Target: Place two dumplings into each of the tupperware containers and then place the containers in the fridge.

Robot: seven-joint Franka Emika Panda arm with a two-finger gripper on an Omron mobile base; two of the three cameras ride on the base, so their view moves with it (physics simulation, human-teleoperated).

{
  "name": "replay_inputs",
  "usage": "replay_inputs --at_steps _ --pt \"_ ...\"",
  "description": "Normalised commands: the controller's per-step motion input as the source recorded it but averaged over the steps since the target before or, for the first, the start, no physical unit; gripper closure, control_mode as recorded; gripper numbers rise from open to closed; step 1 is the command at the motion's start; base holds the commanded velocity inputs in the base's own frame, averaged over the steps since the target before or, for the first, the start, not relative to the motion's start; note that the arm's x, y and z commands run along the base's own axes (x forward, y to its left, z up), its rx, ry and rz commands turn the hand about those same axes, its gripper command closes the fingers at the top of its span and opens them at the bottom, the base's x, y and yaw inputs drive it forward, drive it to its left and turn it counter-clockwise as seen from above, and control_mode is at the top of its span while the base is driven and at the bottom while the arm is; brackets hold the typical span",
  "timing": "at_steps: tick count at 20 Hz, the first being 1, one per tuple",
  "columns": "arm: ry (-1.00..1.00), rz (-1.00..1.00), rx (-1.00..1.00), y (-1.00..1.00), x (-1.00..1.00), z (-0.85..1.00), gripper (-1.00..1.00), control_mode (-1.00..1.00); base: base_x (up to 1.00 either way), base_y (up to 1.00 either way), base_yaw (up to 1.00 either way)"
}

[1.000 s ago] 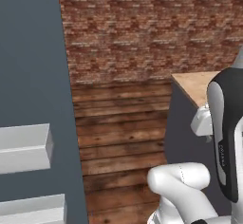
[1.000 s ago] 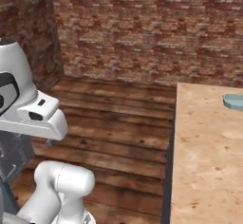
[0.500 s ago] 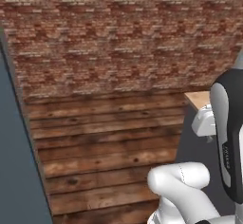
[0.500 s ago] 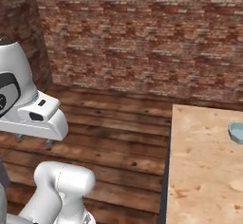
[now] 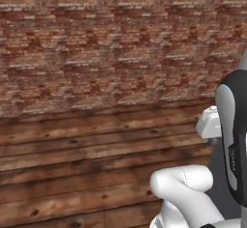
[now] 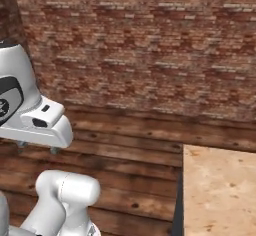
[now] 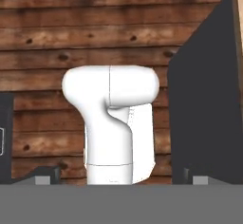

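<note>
Tupperware containers' whereabouts couldn't be told at this moment. The base had moved (whole picture shifted, not the things), so the fridge and the pale blue container passed out of frame, leaving a brick wall (image 5: 96, 43), plank floor (image 5: 72, 174) and a counter (image 6: 220, 190) corner. Gripper (image 7: 121, 179) stood fully spread, holding nothing. Judged: robot was repositioning, no dumpling placed yet.

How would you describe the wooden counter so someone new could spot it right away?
Start at the big red brick wall, then drop to the dark plank floor below it. At the lower right of the right base view stands the counter: a pale, speckled wooden top with a dark side panel, far lighter than the brown boards beside it.
</note>
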Motion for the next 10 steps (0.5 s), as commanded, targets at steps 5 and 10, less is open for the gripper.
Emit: replay_inputs --at_steps 5,10 --pt "0.0 0.0 0.0 0.0 0.0 0.0 -1.0 1.0 1.0 0.89 -0.32" --pt "0.0 0.0 0.0 0.0 0.0 0.0 -1.0 1.0 0.81 0.82 -0.7"
